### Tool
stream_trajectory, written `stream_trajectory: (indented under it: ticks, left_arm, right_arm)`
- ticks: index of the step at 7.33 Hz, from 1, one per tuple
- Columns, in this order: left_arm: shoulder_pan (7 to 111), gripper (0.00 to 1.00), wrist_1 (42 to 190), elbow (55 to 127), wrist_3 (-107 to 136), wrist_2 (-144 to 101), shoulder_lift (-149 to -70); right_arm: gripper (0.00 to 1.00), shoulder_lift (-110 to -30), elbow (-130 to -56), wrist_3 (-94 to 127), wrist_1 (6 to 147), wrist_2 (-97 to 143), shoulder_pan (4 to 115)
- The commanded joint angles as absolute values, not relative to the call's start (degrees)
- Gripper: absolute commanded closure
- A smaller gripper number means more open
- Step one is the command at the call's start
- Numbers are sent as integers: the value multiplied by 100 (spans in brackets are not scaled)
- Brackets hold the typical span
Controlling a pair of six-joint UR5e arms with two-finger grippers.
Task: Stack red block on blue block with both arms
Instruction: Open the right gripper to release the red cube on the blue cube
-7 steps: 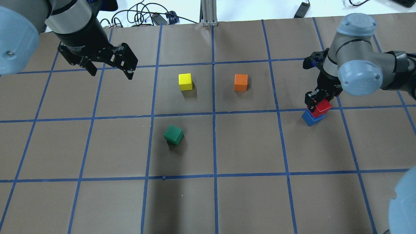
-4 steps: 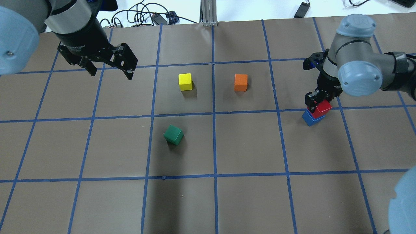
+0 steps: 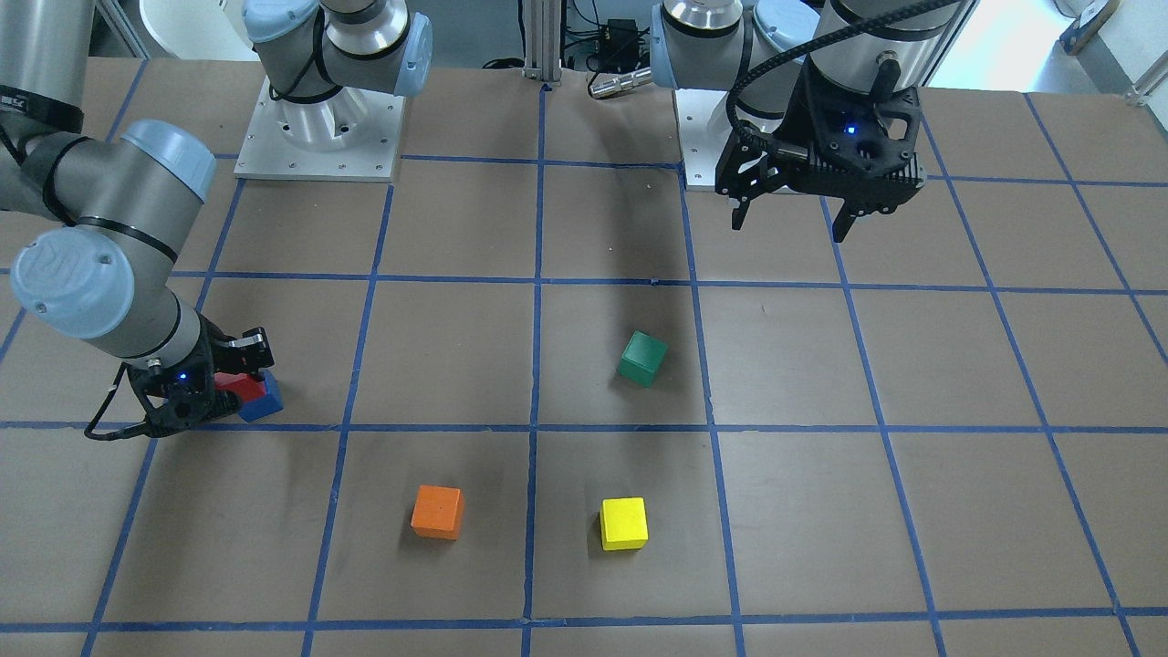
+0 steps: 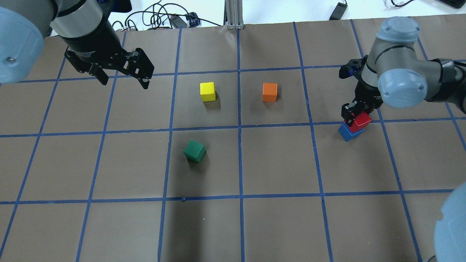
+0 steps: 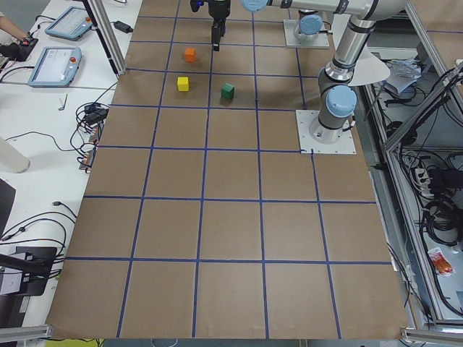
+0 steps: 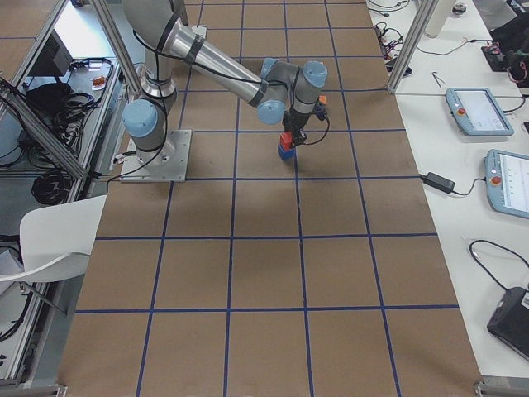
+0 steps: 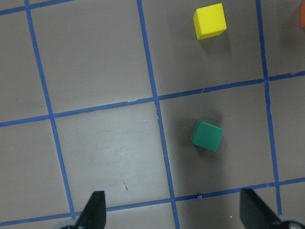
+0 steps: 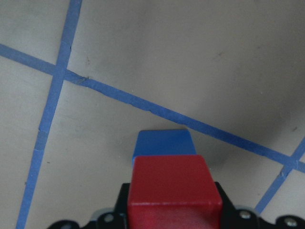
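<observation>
Brown tabletop [image 4: 276, 225], blue tape grid. Right arm [image 4: 400, 83] is down low, jaws closed on the red block [image 4: 361, 120]. Red sits on top of the blue block [image 4: 347, 134], slightly offset, faces touching. Stack is on the robot's right, well in from every tabletop edge. Left arm [image 4: 83, 25] hangs high, jaws open wide. Green cube [image 4: 194, 150], yellow cube [image 4: 207, 91] and orange cube [image 4: 269, 92] lie mid-tabletop, well apart from the stack, yellow and orange nearer the far edge.
</observation>
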State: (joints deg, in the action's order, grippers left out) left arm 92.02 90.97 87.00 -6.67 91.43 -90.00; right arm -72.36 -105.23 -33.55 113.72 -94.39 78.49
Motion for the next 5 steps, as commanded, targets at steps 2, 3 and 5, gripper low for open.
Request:
stream_trajectory:
  ticks: [2,3,5]
  left_arm:
    - [9202,0,9097,8692,-659,9149,-8991]
    - [9202,0,9097,8692,-659,9149,-8991]
    - [9202,0,9097,8692,-659,9149,-8991]
  right_arm:
    - [0,-7242,-10521,-3340,11373,-9439,7849]
    - [0,-7277,-10468,-3340,11373,-9466,7849]
    - [0,-7592,-10110,-3261,11172,-9449,7875]
